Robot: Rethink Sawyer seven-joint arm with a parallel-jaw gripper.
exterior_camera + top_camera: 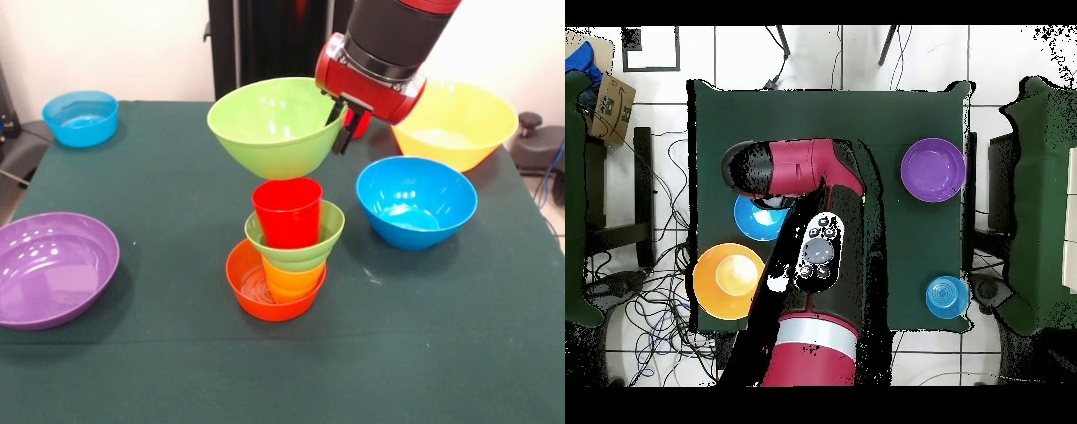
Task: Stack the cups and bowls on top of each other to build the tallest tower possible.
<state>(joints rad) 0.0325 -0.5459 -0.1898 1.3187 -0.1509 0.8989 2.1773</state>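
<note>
The tower stands at the table's middle: a small orange bowl holds a yellow-orange cup, which holds a small green bowl, which holds a red cup. My gripper is shut on the right rim of a large green bowl. It holds the bowl upright in the air just above the red cup, a little to its left. In the overhead view my arm covers the tower and the held bowl. The pink-magenta cup is out of view.
A blue bowl sits right of the tower and a large yellow bowl behind it. A wide purple bowl lies at the left edge and a small blue bowl at the far left corner.
</note>
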